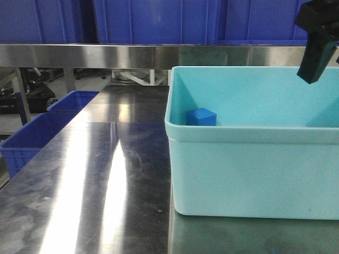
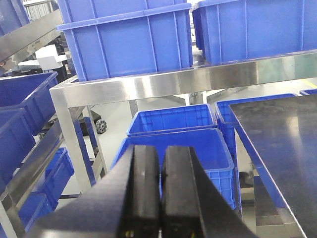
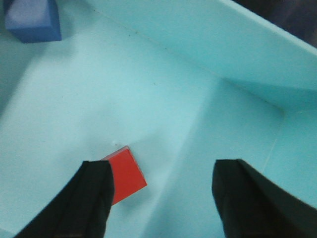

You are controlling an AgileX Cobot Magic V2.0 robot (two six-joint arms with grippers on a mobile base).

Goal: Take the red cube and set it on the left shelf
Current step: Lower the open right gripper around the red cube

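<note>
Nearest the lens, the right gripper [image 3: 163, 173] hangs spread wide and empty over the floor of the teal bin [image 3: 223, 44]. The red cube [image 3: 126, 173] lies flat on that floor. It is not centred between the fingers but sits against the left one, which partly hides it. A blue cube [image 3: 32, 20] sits well apart, toward the far left corner.

By my reading nothing of the task is done yet. The grasp, the lift over the rim and the carry to the left shelf [image 2: 198, 79] all remain.

The jaws need to shift left before clenching. There is open floor on that side, while on the right a bin wall and corner stand close to the other finger. The walls are tall, so the lift must clear them.

The left gripper [image 2: 161, 163] is pressed closed on nothing and faces the shelf. Blue crates [image 2: 129, 39] crowd the shelf rail, and I cannot tell what free room is there.
</note>
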